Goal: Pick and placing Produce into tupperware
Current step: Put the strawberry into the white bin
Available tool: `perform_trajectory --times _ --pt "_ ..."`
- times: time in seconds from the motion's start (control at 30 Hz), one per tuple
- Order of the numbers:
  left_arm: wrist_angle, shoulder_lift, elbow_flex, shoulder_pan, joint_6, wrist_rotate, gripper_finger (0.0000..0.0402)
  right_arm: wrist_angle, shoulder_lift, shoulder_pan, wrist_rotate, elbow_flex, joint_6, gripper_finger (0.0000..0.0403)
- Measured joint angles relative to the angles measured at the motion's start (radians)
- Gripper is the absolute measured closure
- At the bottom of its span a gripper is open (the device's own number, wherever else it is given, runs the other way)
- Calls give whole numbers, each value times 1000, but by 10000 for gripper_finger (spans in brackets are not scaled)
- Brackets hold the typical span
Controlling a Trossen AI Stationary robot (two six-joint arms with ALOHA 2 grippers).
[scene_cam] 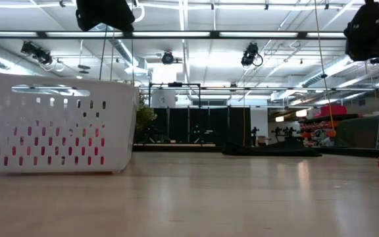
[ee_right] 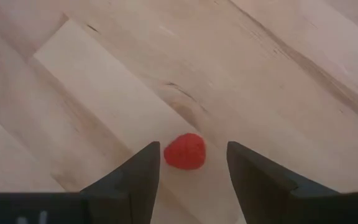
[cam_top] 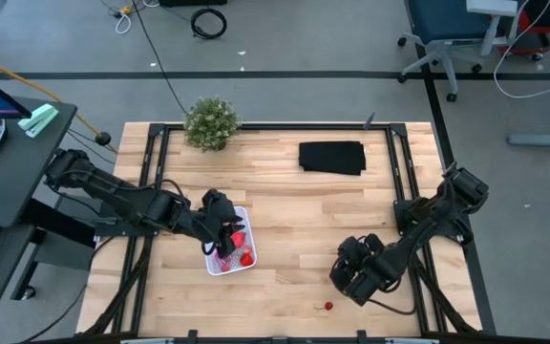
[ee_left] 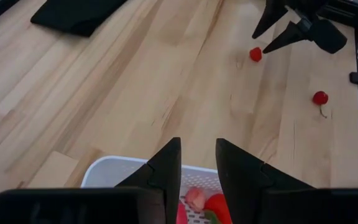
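The white tupperware [cam_top: 230, 250] stands at the table's left of centre with several red pieces [cam_top: 243, 256] inside; it also shows in the low view [scene_cam: 51, 125]. My left gripper [ee_left: 197, 165] hovers above it, open and empty. My right gripper [ee_right: 191, 165] is open and low over the table at the near right, its fingers standing on either side of a small red berry [ee_right: 185, 151] without touching it. The berry lies on the wood and also shows in the left wrist view [ee_left: 255, 54]. A red cherry with a stem [cam_top: 328, 306] lies near the front edge.
A bushy green plant [cam_top: 210, 122] stands at the far left of the table. A flat black cloth [cam_top: 332, 158] lies at the far right of centre. Bare wood lies between the tupperware and my right gripper [cam_top: 349, 277].
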Motion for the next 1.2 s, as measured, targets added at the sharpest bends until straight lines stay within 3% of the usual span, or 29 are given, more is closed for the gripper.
perform_trajectory --times 0.83,1.2 --pt "1 0 0 0 0 0 294 64 0 -4 24 -14 -1 199" --pt "1 0 0 0 1 0 294 76 0 57 75 -14 48 211"
